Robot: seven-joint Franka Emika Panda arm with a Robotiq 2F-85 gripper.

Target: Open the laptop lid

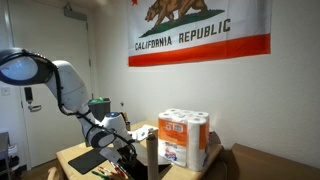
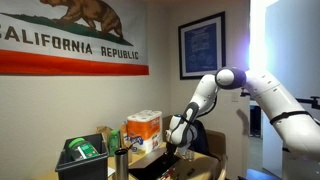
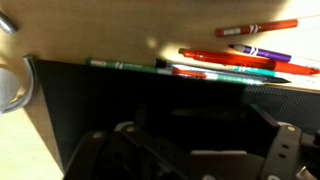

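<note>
The slim black laptop (image 3: pixel 160 110) fills the wrist view's centre. Its dark lid (image 3: pixel 110 90) has its long edge toward 12 o'clock; angle unclear.

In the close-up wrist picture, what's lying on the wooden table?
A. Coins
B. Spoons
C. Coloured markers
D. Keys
C: several markers, red, purple and green among them, lie side by side on the table in the wrist view.
</note>
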